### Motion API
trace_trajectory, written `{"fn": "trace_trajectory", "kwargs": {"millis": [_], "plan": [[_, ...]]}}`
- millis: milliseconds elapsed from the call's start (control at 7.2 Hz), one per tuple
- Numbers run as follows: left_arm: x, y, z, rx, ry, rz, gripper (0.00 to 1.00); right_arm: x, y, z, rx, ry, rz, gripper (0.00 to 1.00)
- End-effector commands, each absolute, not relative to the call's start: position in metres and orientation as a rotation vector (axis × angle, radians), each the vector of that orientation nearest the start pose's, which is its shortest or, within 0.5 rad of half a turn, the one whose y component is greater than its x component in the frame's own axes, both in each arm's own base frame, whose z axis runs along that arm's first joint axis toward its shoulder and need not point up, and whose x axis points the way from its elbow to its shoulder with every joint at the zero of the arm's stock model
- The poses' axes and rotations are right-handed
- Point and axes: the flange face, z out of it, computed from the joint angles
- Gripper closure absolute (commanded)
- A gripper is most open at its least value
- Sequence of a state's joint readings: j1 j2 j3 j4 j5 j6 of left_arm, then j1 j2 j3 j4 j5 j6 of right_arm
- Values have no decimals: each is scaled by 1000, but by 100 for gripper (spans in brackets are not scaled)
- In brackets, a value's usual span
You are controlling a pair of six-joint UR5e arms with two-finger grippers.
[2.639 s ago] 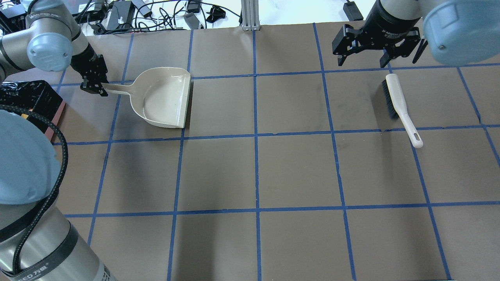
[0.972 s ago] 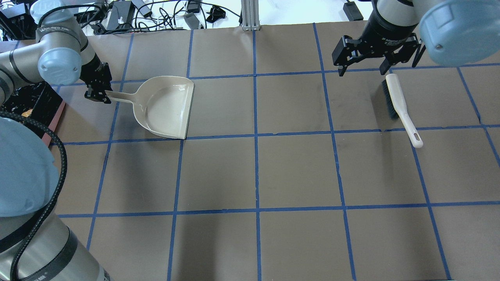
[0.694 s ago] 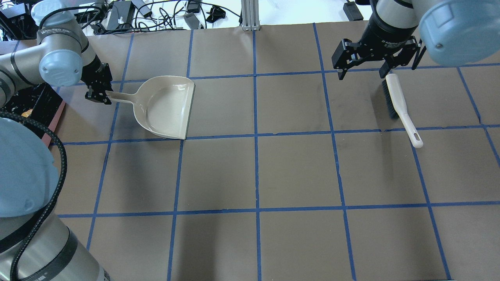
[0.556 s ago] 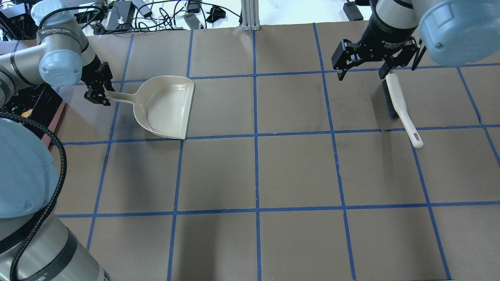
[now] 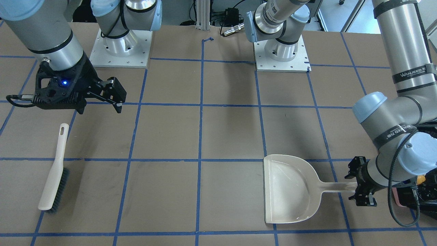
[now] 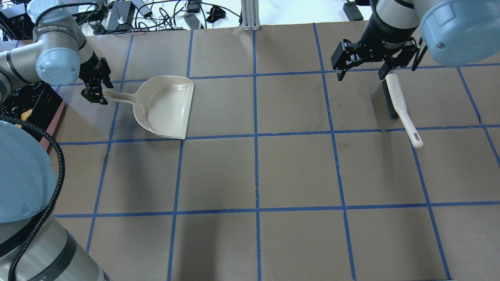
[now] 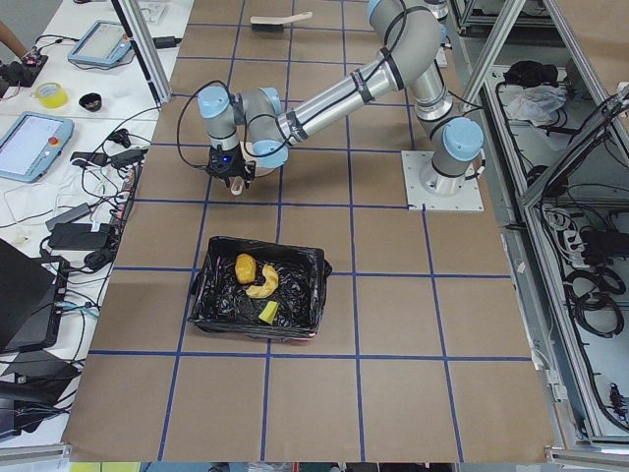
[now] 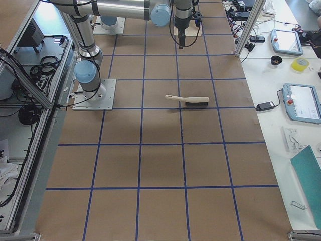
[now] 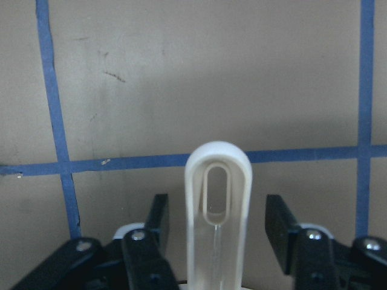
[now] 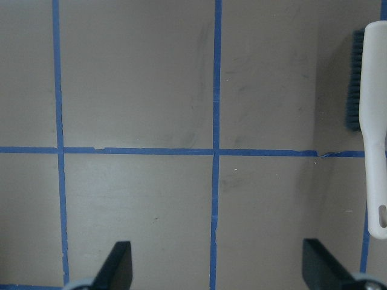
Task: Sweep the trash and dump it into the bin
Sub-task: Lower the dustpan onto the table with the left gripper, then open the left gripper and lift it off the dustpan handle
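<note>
All three pieces of trash in the bin, on its crinkled black liner: amber lumpy oval, pale yellow crescent, green-and-yellow sponge wedge. Bin near the left end of the table, toward the edge far from the robot's bases. Probably light, soft and springy, more apt to roll or bounce off bristles than to slide. Better nudged into a pan than pinched, and no call to touch them now, judging by present position

Beige dustpan empty and flat on the table near the bin, mouth toward the table's middle. Likely stiff, light plastic, smooth enough to slip. Best taken by the slotted handle, close to its end. Left gripper straddling that handle end, jaws apart with a gap on each side, not clamped

Right gripper spread wide and holding nothing, above the table beside the bristle end of the hand brush, toward the right end. Brush on its side, handle pointing toward the robot's edge

Likeliest snags for a low arm: the bin's raised wall and loose liner folds. Cables beyond the far edge, well apart
</note>
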State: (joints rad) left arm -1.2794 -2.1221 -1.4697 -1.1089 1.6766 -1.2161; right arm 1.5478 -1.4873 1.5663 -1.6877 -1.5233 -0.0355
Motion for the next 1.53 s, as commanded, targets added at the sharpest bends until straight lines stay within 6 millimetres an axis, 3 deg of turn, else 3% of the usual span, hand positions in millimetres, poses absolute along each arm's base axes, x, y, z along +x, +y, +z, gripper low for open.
{"fn": "trace_trajectory", "kwargs": {"millis": [0, 139, 694, 833, 972, 1111, 1389], "plan": [[78, -687, 282, -2112, 2242, -200, 11, 126, -533, 457, -20, 3098, -45, 0], [80, -688, 293, -2115, 2241, -262, 0, 126, -533, 457, -20, 3095, -45, 0], [85, -689, 333, -2114, 2297, -460, 0, 126, -533, 456, -8, 3091, -45, 0], [75, -686, 344, -2062, 2343, -480, 0, 126, -533, 456, -8, 3093, -42, 0], [62, -683, 363, -1897, 2463, -523, 0, 125, -533, 456, -10, 3105, -40, 0], [34, -678, 384, -1551, 2654, -570, 0, 125, -533, 457, -10, 3107, -42, 0], [13, -668, 412, -1304, 2761, -620, 0, 125, -534, 455, -10, 3105, -40, 0]]}}
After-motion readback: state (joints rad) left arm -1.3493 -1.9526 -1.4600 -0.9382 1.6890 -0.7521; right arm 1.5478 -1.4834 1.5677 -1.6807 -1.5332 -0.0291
